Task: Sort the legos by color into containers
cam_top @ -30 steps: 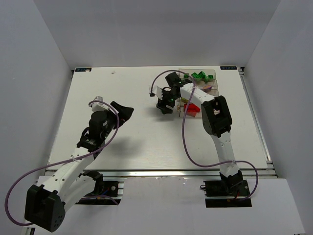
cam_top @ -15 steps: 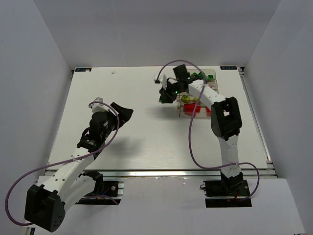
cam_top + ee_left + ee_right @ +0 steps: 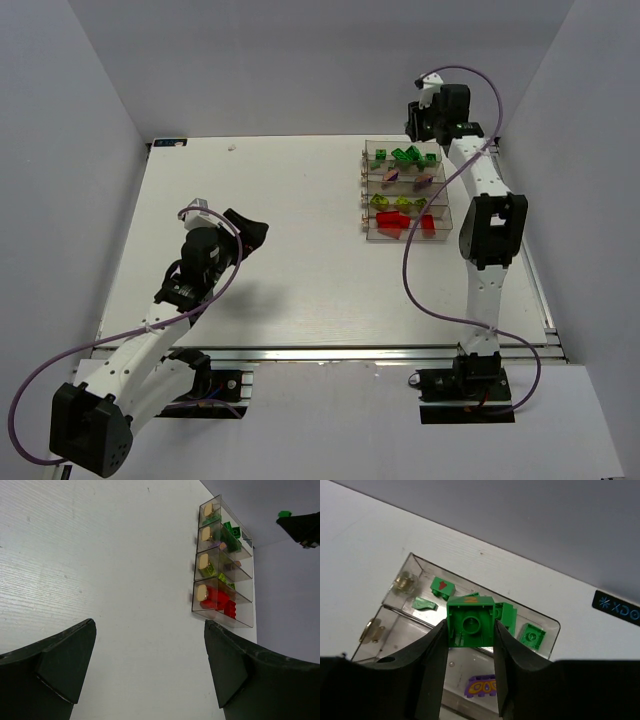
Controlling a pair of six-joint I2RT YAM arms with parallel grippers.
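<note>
Lego brick (image 3: 470,622), glossy green and square, is pinched by right gripper (image 3: 469,630) seemingly above clear-walled containers (image 3: 407,592); left gripper (image 3: 150,625) spread.

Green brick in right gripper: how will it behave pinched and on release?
Green brick looks rigid moulded plastic, so probably won't deform in the right gripper. Flat sides pinched squarely: slip seems unlikely. Hollow underneath, likely light; may bounce landing in the green bin.

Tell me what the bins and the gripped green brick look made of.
Bins: clear hard plastic, possibly acrylic, glossy; the contents show through the walls.
Green brick: opaque moulded plastic, smooth with a slight sheen; crisp edges and a round tube underneath.
</note>
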